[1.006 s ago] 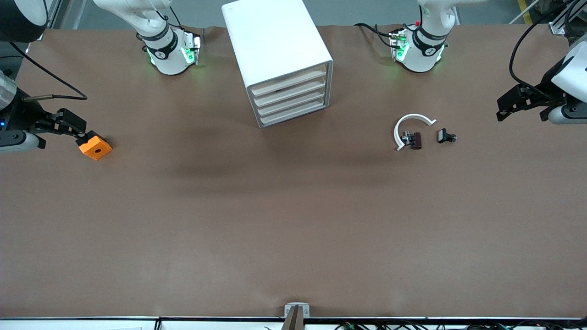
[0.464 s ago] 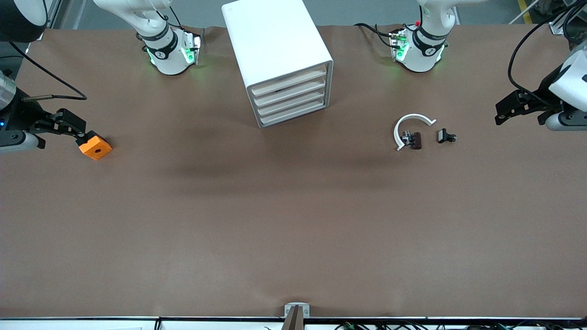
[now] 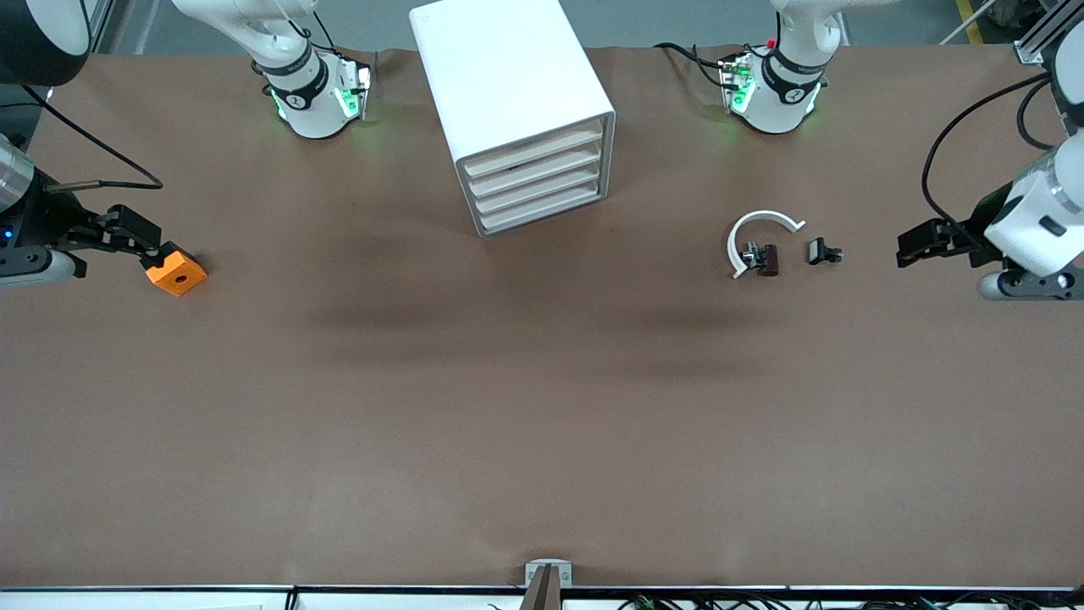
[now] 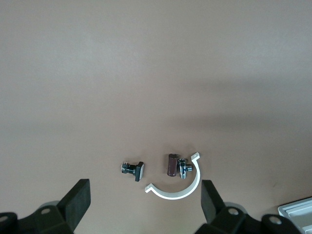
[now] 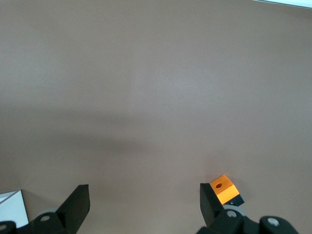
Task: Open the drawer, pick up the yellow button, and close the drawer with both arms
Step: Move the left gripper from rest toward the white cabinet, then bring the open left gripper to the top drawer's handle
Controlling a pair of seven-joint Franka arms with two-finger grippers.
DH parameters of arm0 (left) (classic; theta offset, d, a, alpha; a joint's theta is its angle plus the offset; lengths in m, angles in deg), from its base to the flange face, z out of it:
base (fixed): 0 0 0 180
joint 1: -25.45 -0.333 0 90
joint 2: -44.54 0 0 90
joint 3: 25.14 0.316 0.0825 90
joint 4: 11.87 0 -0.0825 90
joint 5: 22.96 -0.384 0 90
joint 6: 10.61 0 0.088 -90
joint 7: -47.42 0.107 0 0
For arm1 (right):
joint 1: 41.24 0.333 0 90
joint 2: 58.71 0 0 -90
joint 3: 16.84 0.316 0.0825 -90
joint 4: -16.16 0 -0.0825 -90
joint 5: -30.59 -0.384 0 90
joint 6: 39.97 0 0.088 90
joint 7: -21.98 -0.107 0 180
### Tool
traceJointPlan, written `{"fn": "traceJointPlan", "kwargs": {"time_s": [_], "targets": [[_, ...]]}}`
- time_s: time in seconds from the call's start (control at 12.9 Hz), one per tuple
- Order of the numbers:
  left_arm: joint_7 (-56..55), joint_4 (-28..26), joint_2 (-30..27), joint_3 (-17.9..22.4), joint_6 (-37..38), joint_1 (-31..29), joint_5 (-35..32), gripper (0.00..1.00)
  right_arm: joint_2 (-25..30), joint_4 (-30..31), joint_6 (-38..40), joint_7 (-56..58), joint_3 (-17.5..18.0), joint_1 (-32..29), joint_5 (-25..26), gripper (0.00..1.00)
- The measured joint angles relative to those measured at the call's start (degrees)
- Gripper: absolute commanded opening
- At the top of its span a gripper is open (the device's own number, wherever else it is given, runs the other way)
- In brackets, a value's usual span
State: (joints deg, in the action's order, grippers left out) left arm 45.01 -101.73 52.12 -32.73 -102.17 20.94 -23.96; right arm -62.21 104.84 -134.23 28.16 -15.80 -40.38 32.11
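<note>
White drawer cabinet point(image 3: 523, 127) shut, contents hidden, left gripper point(image 3: 919, 243) and right gripper point(image 3: 140, 240) agape, empty

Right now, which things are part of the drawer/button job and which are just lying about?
Job:
- drawer unit, all drawers shut; no button in view
- left gripper, open
- right gripper, open

Lying about:
- orange block
- white clamp
- brown part
- black clip

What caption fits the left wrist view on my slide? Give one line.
Open left end effector above the brown table, looking down at a white curved clip, a brown part and a small black part.
</note>
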Motion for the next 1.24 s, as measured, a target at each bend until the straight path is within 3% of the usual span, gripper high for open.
{"fn": "traceJointPlan", "kwargs": {"time_s": [0.23,0.77,1.24], "targets": [[-3.23,0.09,4.00,-0.18,-1.01,0.29,0.32,1.00,-0.01,-0.23,-0.07,0.00,-0.01,-0.01,0.01,1.00],[-30.98,0.44,12.63,-0.63,-1.90,2.57,11.81,1.00,-0.06,-0.39,-0.07,0.00,-0.04,-0.02,0.02,1.00],[-55.79,1.66,19.54,-0.77,-2.01,5.40,17.37,1.00,-0.08,-0.45,-0.07,0.01,0.07,0.12,0.02,1.00]]}}
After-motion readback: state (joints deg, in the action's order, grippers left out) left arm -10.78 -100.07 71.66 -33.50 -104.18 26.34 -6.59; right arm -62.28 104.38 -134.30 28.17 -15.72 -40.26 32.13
